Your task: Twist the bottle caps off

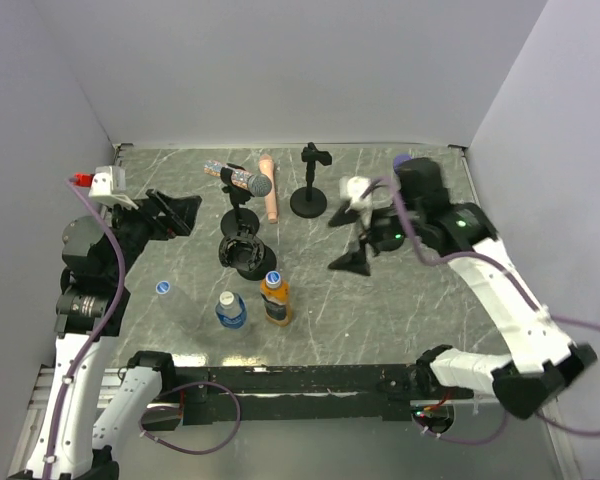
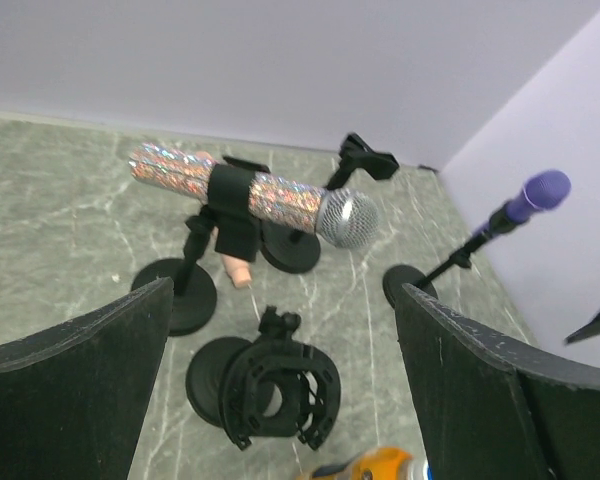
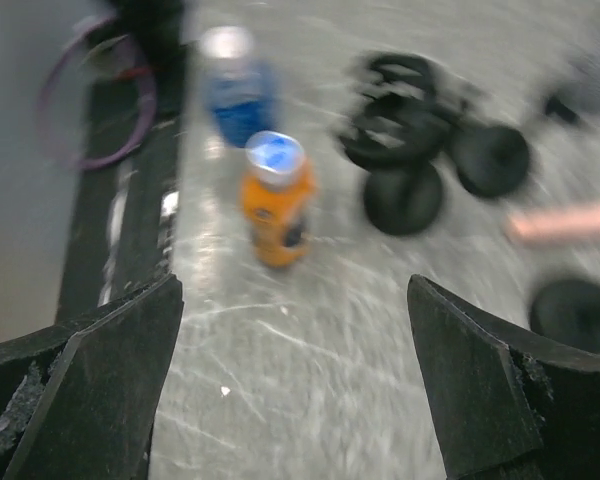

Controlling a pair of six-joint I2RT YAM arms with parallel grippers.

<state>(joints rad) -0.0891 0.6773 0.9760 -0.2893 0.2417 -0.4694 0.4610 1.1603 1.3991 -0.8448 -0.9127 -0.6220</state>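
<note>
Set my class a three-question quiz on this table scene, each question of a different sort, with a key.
1. True or false: the blue bottle stands right beside the orange bottle.
2. What colour is the cap on the orange bottle? A) blue B) red C) black
3. Fill in: the left tool and the right tool are both ____ and hold nothing.
Key: 1 true; 2 A; 3 open.
</note>
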